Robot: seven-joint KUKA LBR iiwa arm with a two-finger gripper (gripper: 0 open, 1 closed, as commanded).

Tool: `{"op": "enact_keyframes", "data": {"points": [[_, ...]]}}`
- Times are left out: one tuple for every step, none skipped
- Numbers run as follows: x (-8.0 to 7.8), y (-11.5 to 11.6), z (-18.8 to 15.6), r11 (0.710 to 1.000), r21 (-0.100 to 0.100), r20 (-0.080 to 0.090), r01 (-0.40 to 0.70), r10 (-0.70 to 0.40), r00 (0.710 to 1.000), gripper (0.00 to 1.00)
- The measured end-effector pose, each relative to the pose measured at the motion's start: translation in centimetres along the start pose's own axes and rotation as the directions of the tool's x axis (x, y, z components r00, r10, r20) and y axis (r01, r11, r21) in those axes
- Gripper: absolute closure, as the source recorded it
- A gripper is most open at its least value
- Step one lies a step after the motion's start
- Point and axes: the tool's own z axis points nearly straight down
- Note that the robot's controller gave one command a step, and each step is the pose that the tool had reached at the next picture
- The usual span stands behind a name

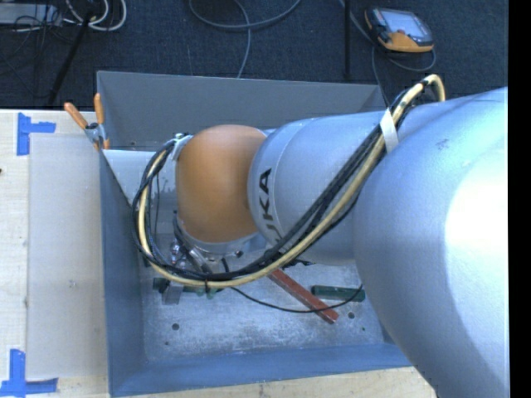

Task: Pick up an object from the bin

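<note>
Camera view: reaching in from the right as an arm (pixel 415 222), down over the left half of the grey bin (pixel 124 338). Low above the floor there, the tool (pixel 187 265), tucked beneath an orange cover (pixel 217 185) and cable loops (pixel 149 214). Cannot tell whether set wide or narrow, nor whether holding anything. Right of the tool, toward the bin's near edge: a red-brown stick (pixel 303 293), lying slantwise, upper end hidden under the arm. Just beside its lower end, nearer the right wall: a dark green pen-like thing (pixel 336 291), lying flat.
</note>
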Motion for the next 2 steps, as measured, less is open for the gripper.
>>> {"op": "enact_keyframes", "data": {"points": [[1.1,-1.0,0.0,1.000,0.002,-0.004,0.000,0.000,1.000,1.00],[3.4,-3.3,-5.9,1.000,-0.002,0.001,0.004,-0.004,1.000,1.00]]}}
